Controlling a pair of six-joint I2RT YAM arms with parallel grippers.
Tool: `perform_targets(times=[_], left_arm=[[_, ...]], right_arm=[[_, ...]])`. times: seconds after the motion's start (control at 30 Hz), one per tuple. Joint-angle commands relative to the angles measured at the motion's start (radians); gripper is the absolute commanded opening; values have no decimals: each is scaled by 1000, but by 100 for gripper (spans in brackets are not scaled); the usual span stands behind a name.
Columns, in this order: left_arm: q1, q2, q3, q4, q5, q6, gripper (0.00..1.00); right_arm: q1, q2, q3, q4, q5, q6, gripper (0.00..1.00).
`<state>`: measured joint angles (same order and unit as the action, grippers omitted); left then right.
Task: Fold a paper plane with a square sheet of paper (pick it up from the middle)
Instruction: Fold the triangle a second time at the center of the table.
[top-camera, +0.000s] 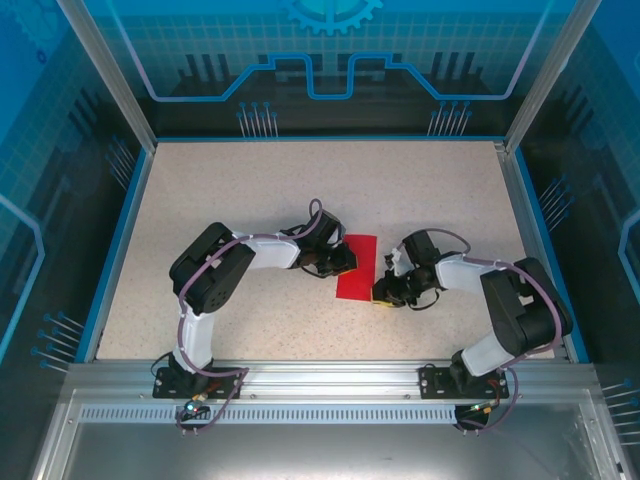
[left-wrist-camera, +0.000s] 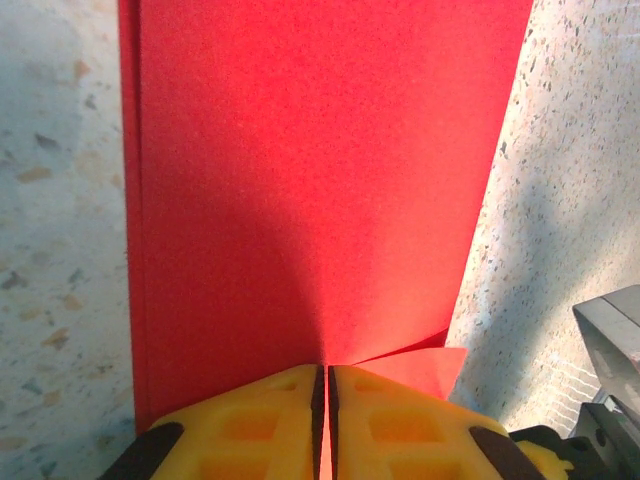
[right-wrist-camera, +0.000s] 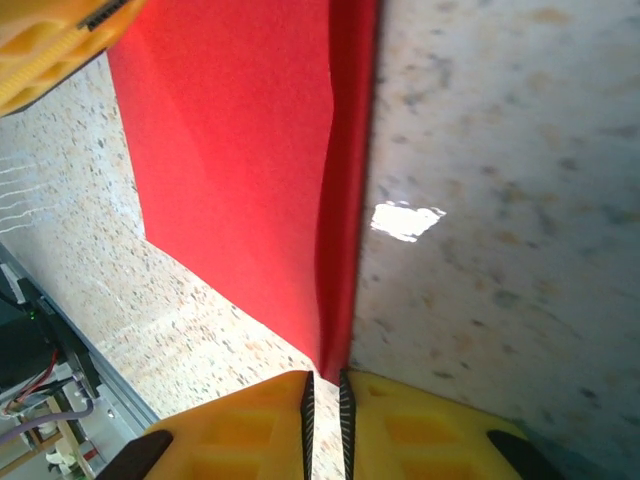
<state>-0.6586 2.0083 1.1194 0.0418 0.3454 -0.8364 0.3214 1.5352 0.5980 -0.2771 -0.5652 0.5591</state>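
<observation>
The square sheet of paper (top-camera: 358, 262) lies mid-table, bright red and folded over into a narrow upright rectangle. My left gripper (top-camera: 345, 262) sits at its left edge. In the left wrist view the yellow jaws (left-wrist-camera: 324, 368) are shut on the paper (left-wrist-camera: 320, 180), with red showing in the slit between them and a small flap (left-wrist-camera: 425, 365) sticking out to the right. My right gripper (top-camera: 381, 293) is at the sheet's near right corner. There its jaws (right-wrist-camera: 323, 373) stand a narrow slit apart, and the tip of the paper's raised folded edge (right-wrist-camera: 345, 200) just reaches their mouth.
The speckled tabletop (top-camera: 250, 190) is bordered by a blue rim and clear walls (top-camera: 120, 90). An aluminium rail (top-camera: 320, 375) carries both arm bases at the near edge. A yellow finger of the left gripper (right-wrist-camera: 50, 40) shows beyond the paper in the right wrist view.
</observation>
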Motion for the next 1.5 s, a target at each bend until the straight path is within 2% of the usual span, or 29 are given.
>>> perform_targets(times=[0.0, 0.27, 0.5, 0.67, 0.97, 1.47], left_arm=[[1, 9, -4, -56, -25, 10, 15], [-1, -61, 33, -74, 0, 33, 23], [0, -119, 12, -65, 12, 39, 27], [-3, -140, -4, -57, 24, 44, 29], [-19, -98, 0, -63, 43, 52, 24], [-19, -15, 20, -134, -4, 62, 20]], right_arm=[[-41, -39, 8, -59, 8, -13, 19], [-67, 20, 96, -6, -10, 17, 33], [-66, 79, 129, 32, -24, 27, 37], [-66, 106, 140, 46, -39, 27, 37], [-66, 134, 132, 76, -53, 34, 33], [-67, 125, 125, 67, -16, 59, 33]])
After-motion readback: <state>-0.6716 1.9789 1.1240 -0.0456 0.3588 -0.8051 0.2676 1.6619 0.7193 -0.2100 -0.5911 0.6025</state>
